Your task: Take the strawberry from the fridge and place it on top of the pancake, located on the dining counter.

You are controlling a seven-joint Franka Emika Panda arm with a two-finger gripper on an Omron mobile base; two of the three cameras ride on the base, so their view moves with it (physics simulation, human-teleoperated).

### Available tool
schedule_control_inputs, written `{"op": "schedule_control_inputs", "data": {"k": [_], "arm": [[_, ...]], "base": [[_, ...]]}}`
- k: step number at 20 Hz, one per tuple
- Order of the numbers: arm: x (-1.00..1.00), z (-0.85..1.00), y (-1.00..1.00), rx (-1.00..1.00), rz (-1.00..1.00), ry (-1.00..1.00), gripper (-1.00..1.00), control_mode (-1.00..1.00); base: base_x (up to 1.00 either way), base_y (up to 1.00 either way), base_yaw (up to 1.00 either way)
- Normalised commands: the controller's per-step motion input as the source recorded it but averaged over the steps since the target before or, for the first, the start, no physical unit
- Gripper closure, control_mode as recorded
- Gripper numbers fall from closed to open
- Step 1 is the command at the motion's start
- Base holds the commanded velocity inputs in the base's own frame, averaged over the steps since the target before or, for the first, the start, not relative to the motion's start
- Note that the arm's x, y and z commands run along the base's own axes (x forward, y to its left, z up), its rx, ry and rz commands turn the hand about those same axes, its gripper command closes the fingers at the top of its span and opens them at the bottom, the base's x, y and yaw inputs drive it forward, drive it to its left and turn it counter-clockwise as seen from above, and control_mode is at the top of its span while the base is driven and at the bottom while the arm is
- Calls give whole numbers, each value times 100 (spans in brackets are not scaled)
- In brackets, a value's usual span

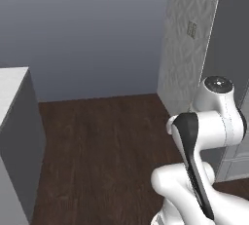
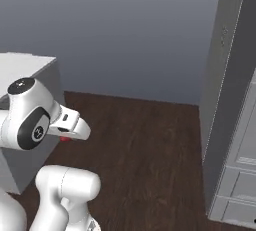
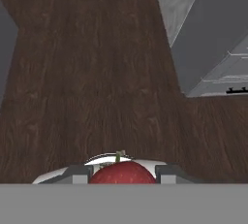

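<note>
A red strawberry (image 3: 121, 174) with a small green stem sits between my two dark fingertips (image 3: 80, 172) at the bottom of the hand view. My gripper (image 3: 122, 175) is shut on it and hangs over dark wooden floor. In the right base view a sliver of the strawberry (image 2: 65, 138) peeks out under the white hand. The fridge, the pancake and the dining counter are out of view.
A white-topped counter with grey sides (image 1: 14, 121) stands at the left. A tall pale grey panelled cabinet (image 2: 235, 125) with drawers and a black handle (image 3: 237, 90) stands at the right. Dark wooden floor (image 1: 107, 141) stretches between them to a grey-blue wall (image 1: 87, 34).
</note>
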Motion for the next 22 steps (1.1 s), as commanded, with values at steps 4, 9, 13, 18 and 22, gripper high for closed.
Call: {"op": "schedule_control_inputs", "data": {"k": [4,9,13,18,22], "arm": [[0,0,0,0,0,0,100,100],[0,0,0,0,0,0,100,100],[0,0,0,0,0,0,100,100],[0,0,0,0,0,0,100,100],[0,0,0,0,0,0,100,100]], "base": [[85,62,-34],[100,66,-24],[100,54,-4],[100,38,-3],[100,63,-9]]}}
